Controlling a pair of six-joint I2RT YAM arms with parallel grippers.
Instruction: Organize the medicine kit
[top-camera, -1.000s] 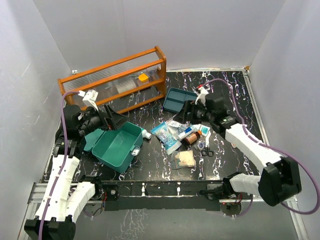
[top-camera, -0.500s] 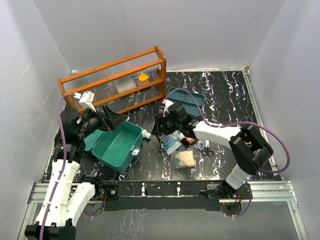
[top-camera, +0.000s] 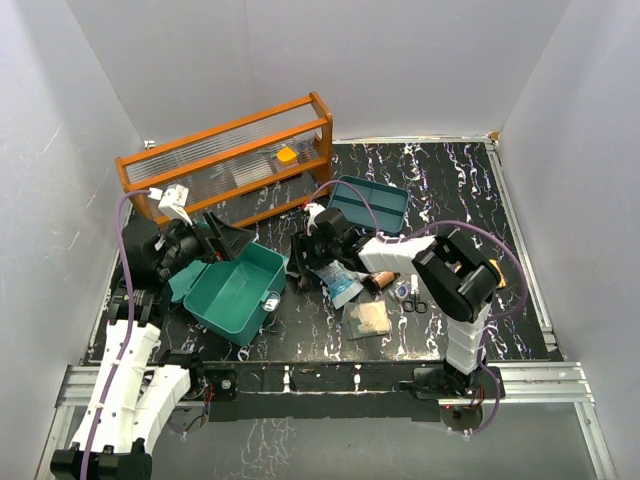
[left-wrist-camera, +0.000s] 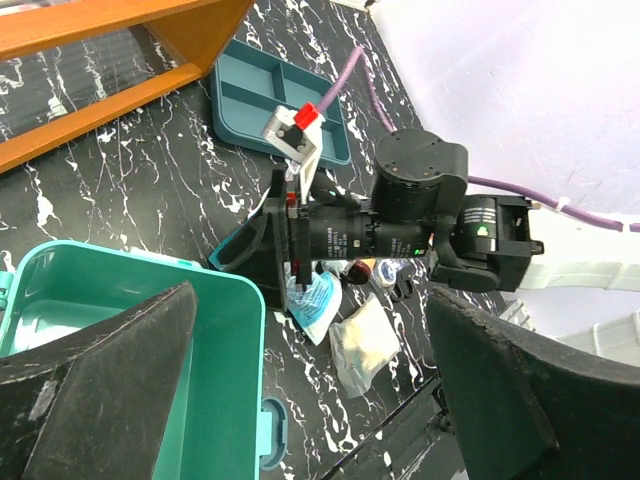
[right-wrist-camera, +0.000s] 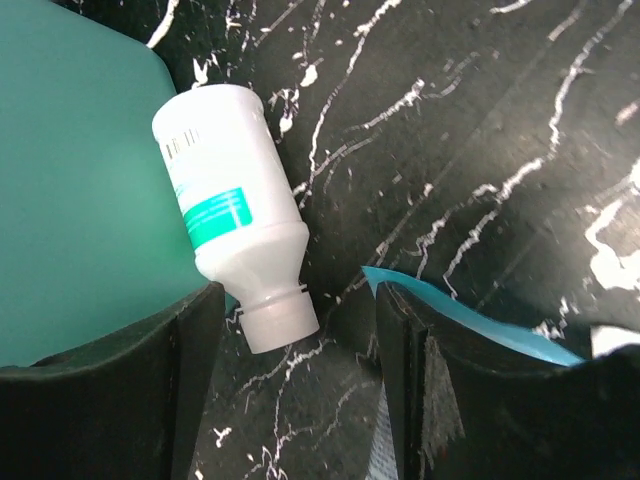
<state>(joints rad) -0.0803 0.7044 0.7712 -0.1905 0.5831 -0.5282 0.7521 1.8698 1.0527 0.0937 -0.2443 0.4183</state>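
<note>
The teal medicine kit box (top-camera: 235, 292) lies open at front left, its lid hinged back to the left. Its three-compartment tray insert (top-camera: 372, 203) lies apart on the table behind the right arm. My left gripper (top-camera: 226, 240) is open and empty above the box's far edge; the box (left-wrist-camera: 130, 370) fills the lower left of the left wrist view (left-wrist-camera: 310, 400). My right gripper (right-wrist-camera: 300, 390) is open, low over the table, with its fingers on either side of the cap end of a white bottle (right-wrist-camera: 232, 210) with a teal label. The bottle lies against the box wall (right-wrist-camera: 70, 170).
A pile lies right of the box: a blue-white packet (top-camera: 335, 275), a brown bottle (top-camera: 381, 281), small scissors (top-camera: 415, 302) and a clear bag of beige pads (top-camera: 368, 318). The orange-brown wooden rack (top-camera: 230, 160) stands at the back left.
My right arm has swung left from the pile near the tray to the white bottle beside the box. The left gripper has barely moved.
</note>
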